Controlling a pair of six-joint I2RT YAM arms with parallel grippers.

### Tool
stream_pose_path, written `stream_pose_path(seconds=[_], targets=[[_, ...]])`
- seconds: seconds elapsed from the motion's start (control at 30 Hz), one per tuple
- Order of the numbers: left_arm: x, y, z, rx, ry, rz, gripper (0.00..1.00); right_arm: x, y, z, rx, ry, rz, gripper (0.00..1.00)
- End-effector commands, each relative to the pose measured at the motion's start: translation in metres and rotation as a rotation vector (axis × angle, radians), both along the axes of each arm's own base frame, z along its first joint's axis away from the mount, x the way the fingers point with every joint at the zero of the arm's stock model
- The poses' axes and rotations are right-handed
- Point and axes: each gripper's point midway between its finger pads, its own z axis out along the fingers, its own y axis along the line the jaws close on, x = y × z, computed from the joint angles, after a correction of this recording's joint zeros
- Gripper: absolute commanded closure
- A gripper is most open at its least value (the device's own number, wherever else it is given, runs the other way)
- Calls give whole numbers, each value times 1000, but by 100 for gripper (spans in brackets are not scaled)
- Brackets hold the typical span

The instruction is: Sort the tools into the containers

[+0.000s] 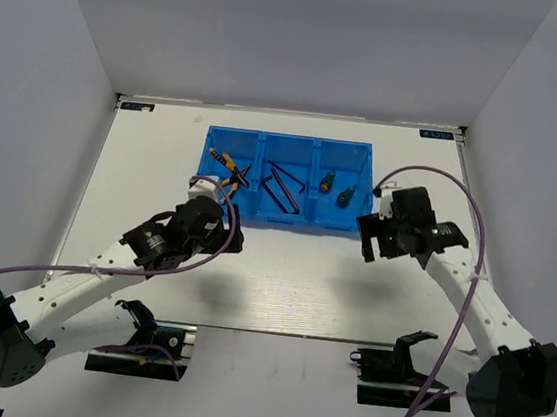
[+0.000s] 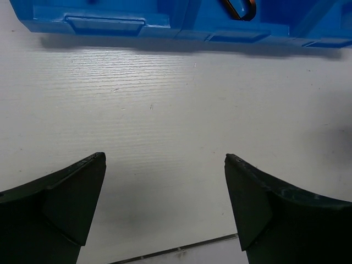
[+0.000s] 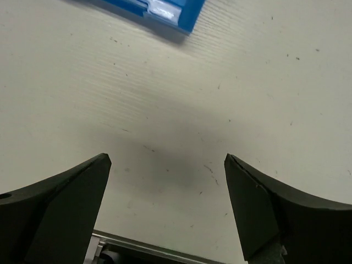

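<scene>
Left gripper (image 2: 165, 159) and right gripper (image 3: 168, 159) gape wide, empty. The bright blue plastic bin (image 1: 292, 138) at the tabletop's far edge holds yellow-and-black pliers (image 1: 228, 166), thin dark hex keys (image 1: 283, 187) and green-handled screwdrivers (image 1: 328, 183): rigid, probably light; pinch mid-handle.

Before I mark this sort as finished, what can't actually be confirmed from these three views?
Top view: the left arm covers the blue bin's near-left corner, so the pliers cannot be counted.
Top view: the hex keys overlap and are too small to count.
Left wrist: the top edge cuts off the bin; only one curved handle end shows.
Right wrist: only a bin corner shows at the top edge; contents unseen.
</scene>
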Motion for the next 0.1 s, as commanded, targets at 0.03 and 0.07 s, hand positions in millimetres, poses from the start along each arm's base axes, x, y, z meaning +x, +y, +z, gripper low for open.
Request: stream_pose_path(seconds=[0.03, 0.07], targets=[[9, -5, 16, 13, -58, -39, 1, -8, -13, 4, 6, -28, -65, 10], [12, -5, 18, 19, -73, -35, 1, -9, -14, 3, 9, -31, -66, 10]])
